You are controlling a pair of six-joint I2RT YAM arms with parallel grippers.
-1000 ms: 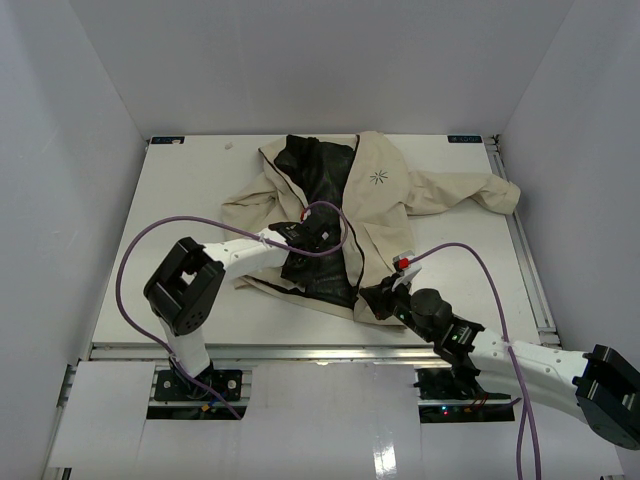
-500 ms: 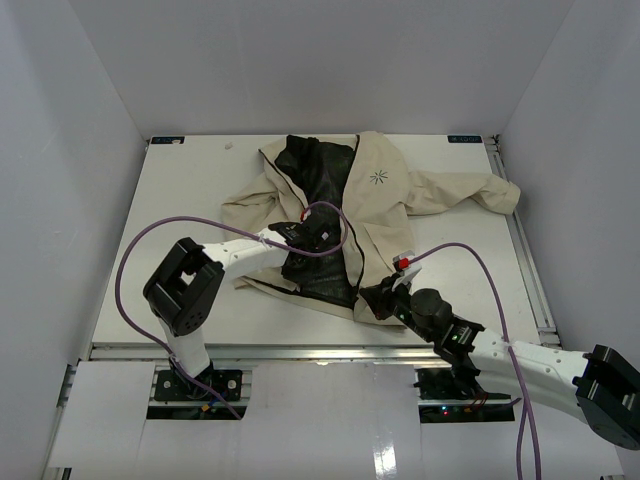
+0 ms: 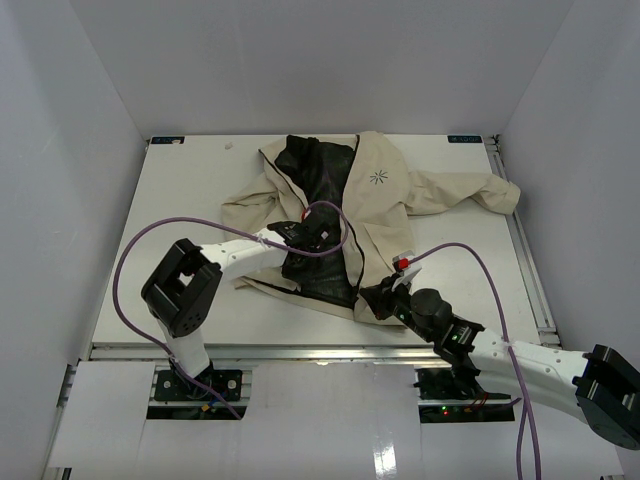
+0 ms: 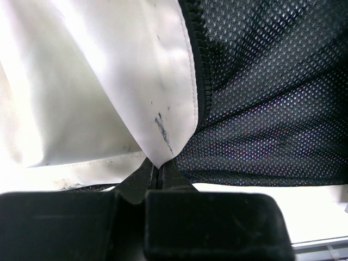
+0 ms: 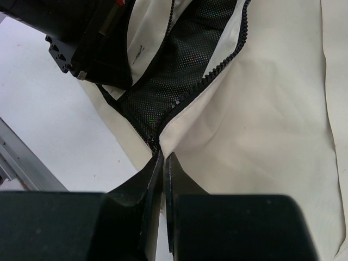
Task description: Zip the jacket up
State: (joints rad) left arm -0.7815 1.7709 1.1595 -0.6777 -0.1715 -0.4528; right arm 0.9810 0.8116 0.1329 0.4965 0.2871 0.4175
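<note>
Top view, garment: the jacket (image 3: 385, 195) lies open on the far middle of the table (image 3: 180, 200), its black lining up and one sleeve trailing right.
Top view, arms: the left gripper (image 3: 300, 236) sits on the left front panel, and the right gripper (image 3: 378, 298) is at the near hem.
Left wrist, grip: the jaws are clenched on a fold of the cream panel beside the zipper teeth (image 4: 199, 76).
Right wrist, grip: the jaws are pinched shut on the hem corner where a zipper row ends.
Risk: the thin fabric could slip from either pinch if the arms pull apart, and slack would likely leave the teeth misaligned.
Markings: a small dark starburst logo (image 3: 379, 178) shows on the chest; no writing can be read.
</note>
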